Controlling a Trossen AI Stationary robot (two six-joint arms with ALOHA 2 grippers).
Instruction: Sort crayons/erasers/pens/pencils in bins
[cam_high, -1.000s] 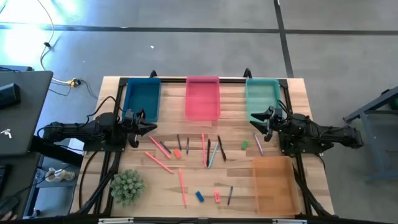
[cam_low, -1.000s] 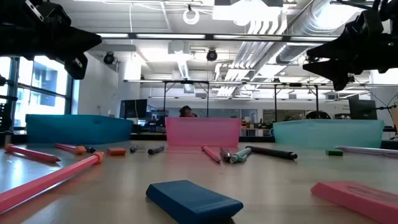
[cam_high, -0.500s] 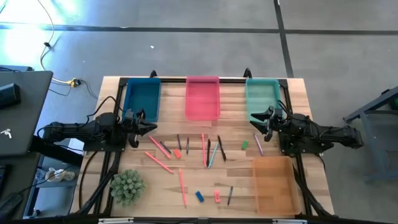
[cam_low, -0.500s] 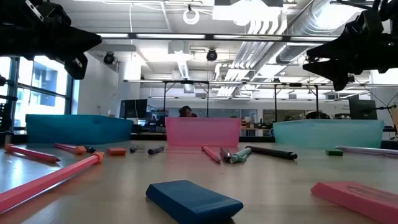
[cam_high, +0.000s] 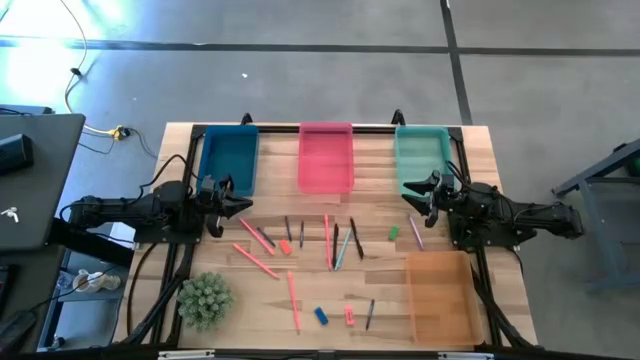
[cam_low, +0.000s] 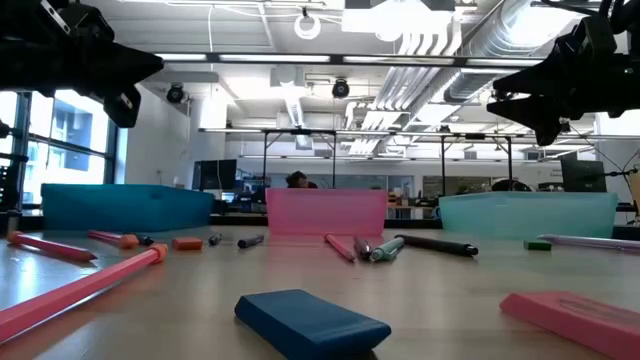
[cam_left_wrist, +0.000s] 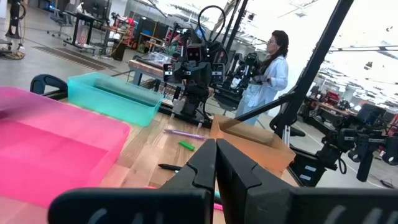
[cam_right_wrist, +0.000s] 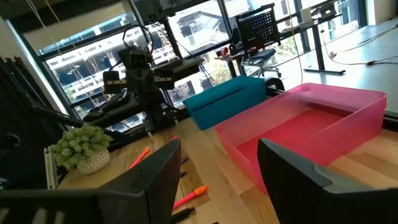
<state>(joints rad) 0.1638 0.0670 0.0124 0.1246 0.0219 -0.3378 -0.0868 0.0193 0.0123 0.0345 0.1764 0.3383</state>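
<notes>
The four bins stand empty: dark blue, pink and teal along the far edge, translucent orange near right. Pens, pencils and crayons lie flat on the table's middle. The green eraser, blue eraser and a red-pink one also rest flat. My left gripper hovers shut near the dark blue bin. My right gripper hovers open by the teal bin. In the wrist views, the left gripper is shut and the right gripper is open.
A small potted plant stands at the near left corner. A black frame runs round the table's edges. Long pink crayons lie toward the left. A person in a white coat stands in the room beyond the table.
</notes>
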